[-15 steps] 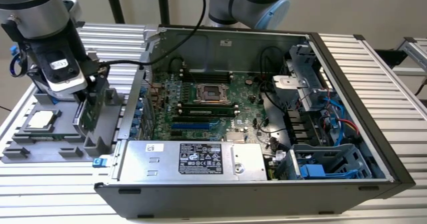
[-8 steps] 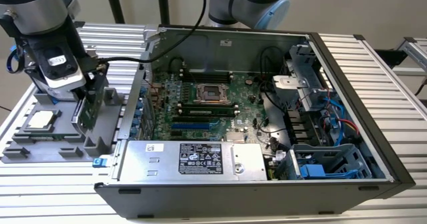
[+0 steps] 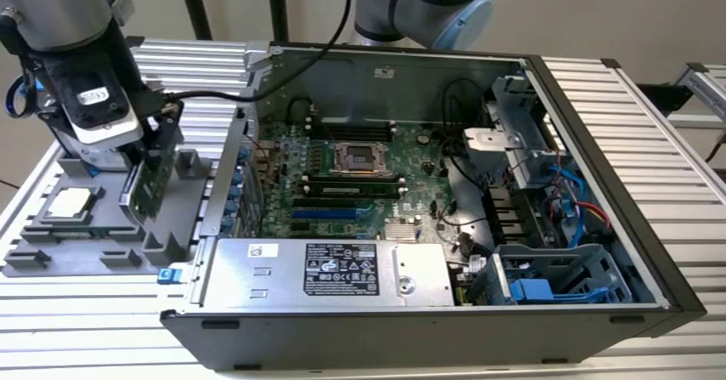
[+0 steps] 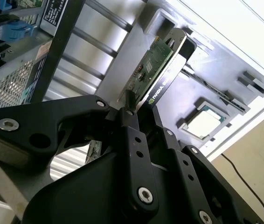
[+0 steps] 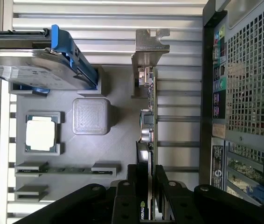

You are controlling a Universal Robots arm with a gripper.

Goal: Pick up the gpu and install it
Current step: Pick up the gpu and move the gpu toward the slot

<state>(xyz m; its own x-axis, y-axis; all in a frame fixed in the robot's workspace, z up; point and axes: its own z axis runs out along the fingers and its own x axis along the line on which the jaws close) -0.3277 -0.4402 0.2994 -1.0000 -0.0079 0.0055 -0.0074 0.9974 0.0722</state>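
Ribbed bench (image 3: pixel 635 125) carries one case (image 3: pixel 375 333) and one tray (image 3: pixel 108 231); my hand (image 5: pixel 147 179) clamps the single gpu (image 5: pixel 149 121): green board, black shroud, silver bracket.

The scene holds one gpu (image 5: pixel 151 116), one CPU chip (image 5: pixel 41 133), one hard drive with blue clips (image 5: pixel 29 65), one open computer case (image 3: pixel 397 337), one power supply (image 3: pixel 329 269), one gray fixture tray (image 5: pixel 120 144) and one gripper (image 5: pixel 148 173).

Matt black gripper (image 5: pixel 147 173); gpu (image 5: pixel 149 116) of smooth green circuit board, bare silver metal bracket (image 5: pixel 150 44). Matt grey, finely textured plastic tray (image 5: pixel 118 88). Ribbed satin aluminium table (image 5: pixel 99 14). Perforated sheet-metal computer case (image 5: pixel 253 70).
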